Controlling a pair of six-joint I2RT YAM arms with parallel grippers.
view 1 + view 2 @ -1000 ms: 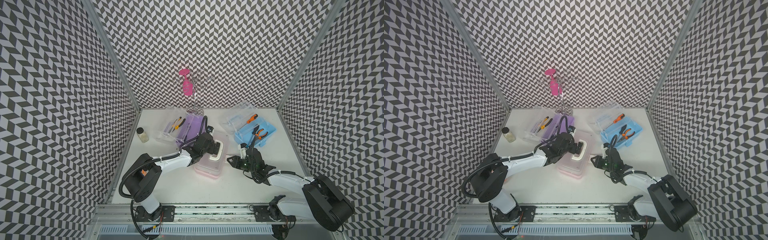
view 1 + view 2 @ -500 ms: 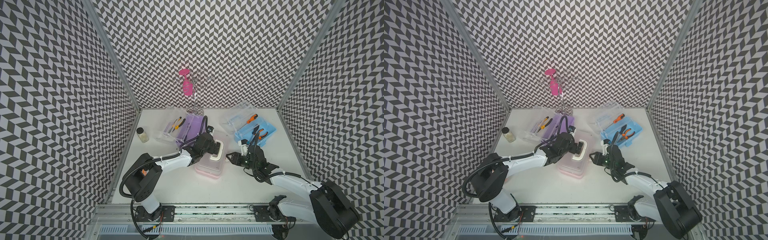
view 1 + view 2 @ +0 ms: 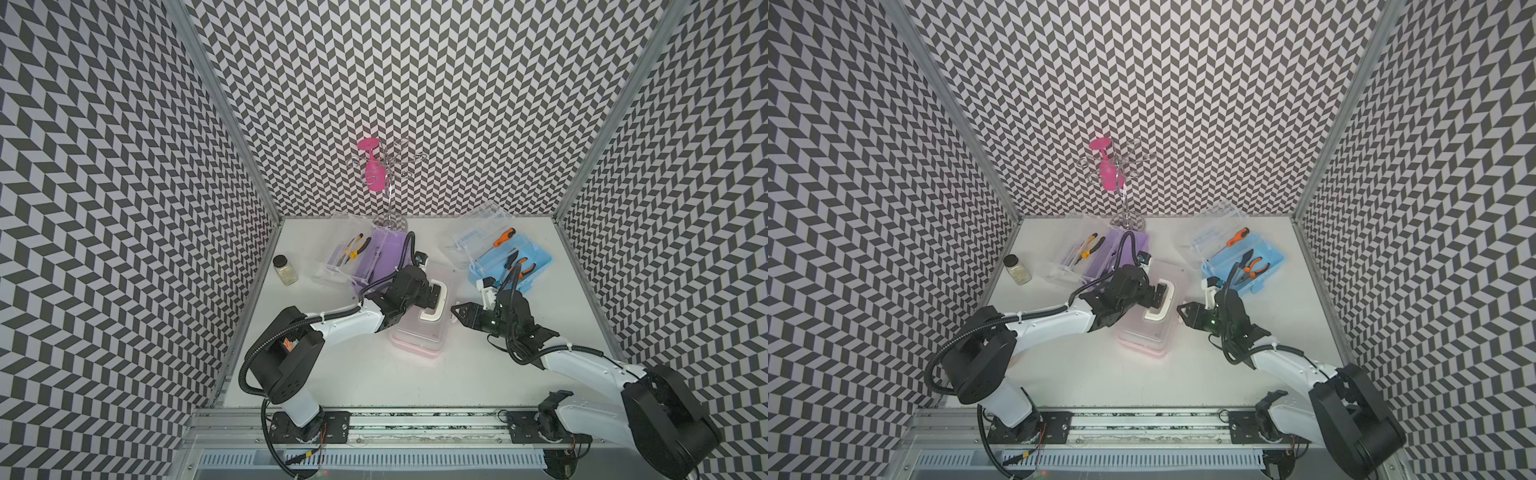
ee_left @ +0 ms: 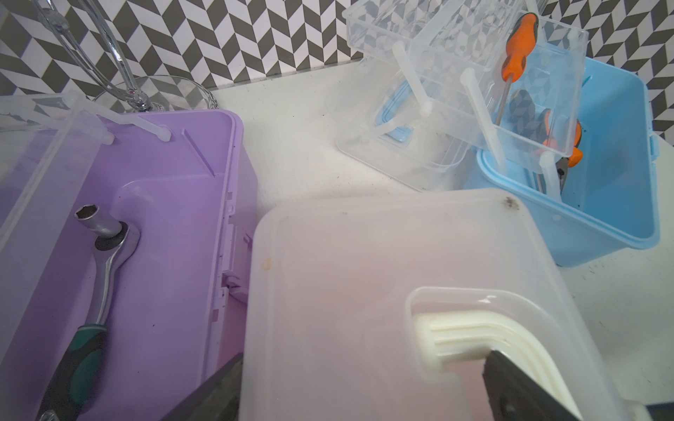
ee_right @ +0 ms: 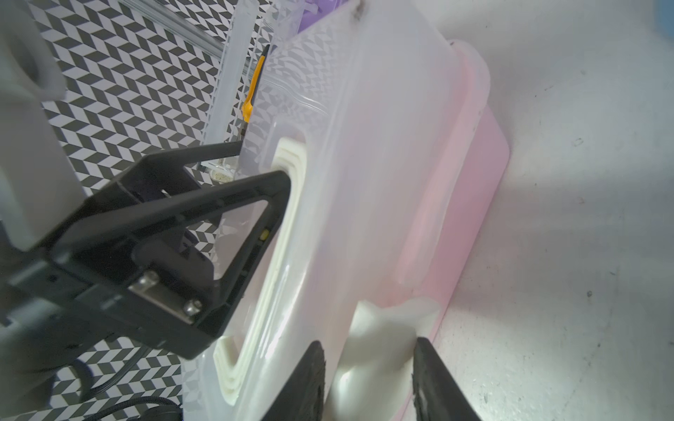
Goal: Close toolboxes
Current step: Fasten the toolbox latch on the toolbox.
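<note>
The pink toolbox (image 3: 415,336) (image 3: 1142,338) stands mid-table with its clear lid down. My left gripper (image 3: 432,297) (image 4: 364,357) rests open on that lid: one finger is in the recess of the white handle (image 4: 474,335), the other is outside the lid's edge by the purple box. My right gripper (image 3: 454,309) (image 5: 368,350) is at the box's right side, jaws open on either side of the white latch (image 5: 383,328). The purple toolbox (image 3: 382,257) (image 4: 164,218) and the light blue toolbox (image 3: 515,266) (image 4: 620,182) stand open behind, with their clear lids tipped back.
A small glass jar (image 3: 285,269) stands near the left wall. At the back stands a wire rack holding a pink glass (image 3: 374,170). A ratchet wrench (image 4: 105,237) lies in the purple box. Pliers (image 3: 515,266) and a screwdriver (image 3: 503,237) are in the blue one.
My right gripper has risen a little at the pink box's side, at the latch. The left gripper has stayed on the lid.
</note>
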